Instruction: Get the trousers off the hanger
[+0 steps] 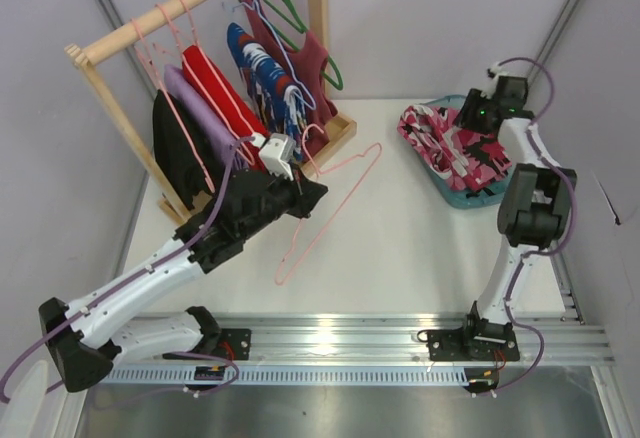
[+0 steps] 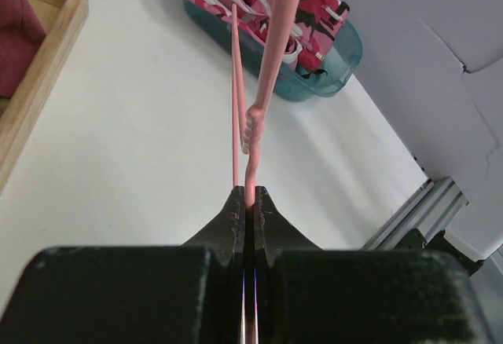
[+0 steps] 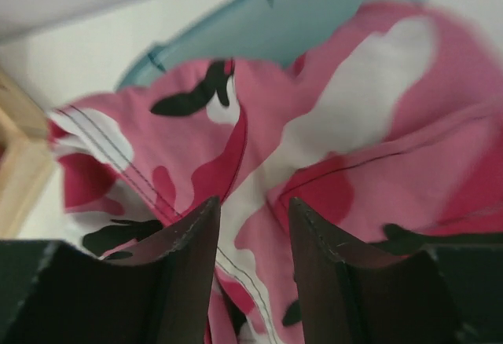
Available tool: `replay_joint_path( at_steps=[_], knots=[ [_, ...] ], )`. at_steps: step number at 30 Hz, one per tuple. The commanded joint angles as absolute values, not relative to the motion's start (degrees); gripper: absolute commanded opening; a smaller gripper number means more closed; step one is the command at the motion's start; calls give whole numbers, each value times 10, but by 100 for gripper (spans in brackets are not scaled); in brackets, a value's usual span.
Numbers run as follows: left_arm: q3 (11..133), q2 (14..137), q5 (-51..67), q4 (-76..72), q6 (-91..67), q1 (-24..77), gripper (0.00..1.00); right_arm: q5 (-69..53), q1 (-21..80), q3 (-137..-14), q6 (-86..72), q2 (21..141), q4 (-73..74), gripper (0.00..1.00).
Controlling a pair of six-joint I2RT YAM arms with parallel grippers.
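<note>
The bare pale-pink hanger (image 1: pixel 332 206) hangs slanted over the table, and my left gripper (image 1: pixel 304 194) is shut on its wire near the hook. In the left wrist view the hanger (image 2: pixel 260 96) runs straight out from the gripper (image 2: pixel 252 196). The pink camouflage trousers (image 1: pixel 452 144) lie crumpled in the teal basket (image 1: pixel 472 198) at the right, apart from the hanger. My right gripper (image 1: pixel 482 114) hovers just over them. In the right wrist view the gripper (image 3: pixel 253 206) stands open, and the trousers (image 3: pixel 330 116) fill the view below and between the fingers.
A wooden rack (image 1: pixel 112 43) at the back left carries several garments on hangers, among them a green hanger (image 1: pixel 292 14). Its base frame (image 2: pixel 38 85) shows at the left of the left wrist view. A metal rail (image 1: pixel 350 343) runs along the near edge.
</note>
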State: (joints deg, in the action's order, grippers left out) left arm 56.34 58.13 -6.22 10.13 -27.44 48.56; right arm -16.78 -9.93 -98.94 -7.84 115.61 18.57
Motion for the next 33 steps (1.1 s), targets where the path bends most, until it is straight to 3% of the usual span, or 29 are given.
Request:
replay_joint_path(
  at_steps=[1,9,16,17,20,21,24,27,33],
  knots=[
    [585,599,-63,78,-271,482,0,-110,-72,-1013,-60,1189,178,44],
    [596,608,-78,98,-260,479,0,-115,-62,-928,-85,1248,152,35],
    [600,608,-51,98,-264,476,0,-120,-48,-886,-94,1188,130,40],
    [599,606,-47,98,-262,477,0,-116,-49,-891,-92,1172,136,42],
    [604,599,-27,101,-247,477,0,-95,-55,-937,-94,1105,184,63],
    [608,599,-24,105,-242,477,0,-87,-58,-947,-96,1087,198,76],
    [635,599,-11,137,-219,477,0,-62,-60,-977,-102,1007,246,89],
    [668,604,-39,198,-228,477,0,-62,-44,-965,-124,917,267,91],
    [691,601,-87,182,-305,477,0,-49,73,-787,-156,699,224,92]
  ],
)
